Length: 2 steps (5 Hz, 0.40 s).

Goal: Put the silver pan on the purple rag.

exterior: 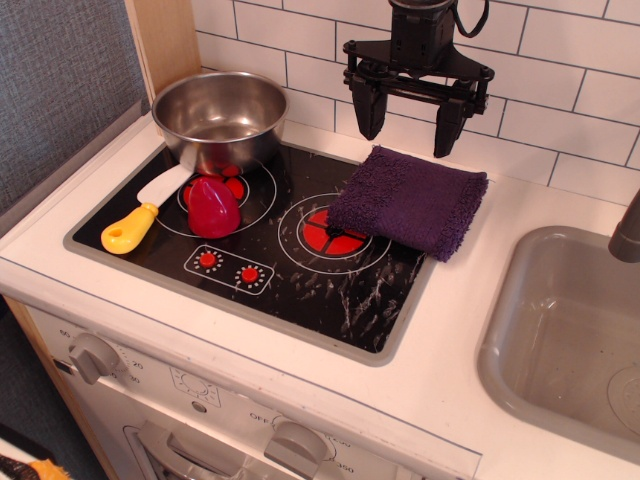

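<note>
Approach is the step in hand, as we judge it: the tool (408, 122) hangs in the air with its two dark fingers spread wide apart and nothing between them. We see no contact with any object.

The silver pan (220, 118) stands upright well to the left of the tool and lower, on the back left part of the black cooktop (300, 280). Its mouth faces up and we see nothing inside it. The purple rag (410, 200) lies almost directly below the tool, slightly nearer the camera, draped over the right edge of the cooktop and partly covering the right burner ring. Pan and rag are well apart, with bare cooktop between them.

Two other items lie below and to the left of the tool, in front of the pan: a red plastic piece (212, 207) just beside the pan's base, and a toy knife (143, 215) with a yellow handle further left. The grey sink (560, 340) is set in the worktop (470, 330), below and to the right of the tool.

We judge that the next move calls for travel leftward over the pan, descent with the fingers straddling the rolled rim, and a firm closure on the pan wall. The smooth steel may slip, and the red piece stands close to the pan base.
</note>
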Motion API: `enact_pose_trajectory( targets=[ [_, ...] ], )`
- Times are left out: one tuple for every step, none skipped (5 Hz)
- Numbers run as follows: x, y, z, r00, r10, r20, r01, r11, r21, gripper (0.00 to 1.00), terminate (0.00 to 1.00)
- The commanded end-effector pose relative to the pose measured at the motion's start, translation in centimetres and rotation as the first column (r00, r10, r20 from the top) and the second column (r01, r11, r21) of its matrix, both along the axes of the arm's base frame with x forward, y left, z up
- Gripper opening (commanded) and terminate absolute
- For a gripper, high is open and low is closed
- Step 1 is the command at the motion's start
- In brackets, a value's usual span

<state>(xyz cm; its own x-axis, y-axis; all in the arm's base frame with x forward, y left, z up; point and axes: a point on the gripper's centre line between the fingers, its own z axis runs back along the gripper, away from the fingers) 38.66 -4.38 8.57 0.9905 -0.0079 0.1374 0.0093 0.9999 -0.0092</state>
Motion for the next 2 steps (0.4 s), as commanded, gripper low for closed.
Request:
enact_pose_trajectory(
  targets=[
    [0.0, 0.0, 0.0, 1.000, 0.000, 0.000, 0.000, 1.000, 0.000, 1.00, 0.00],
    [0.9, 2.2, 0.6, 0.999, 0.047, 0.015, -0.047, 0.999, 0.014, 1.00, 0.00]
  ],
)
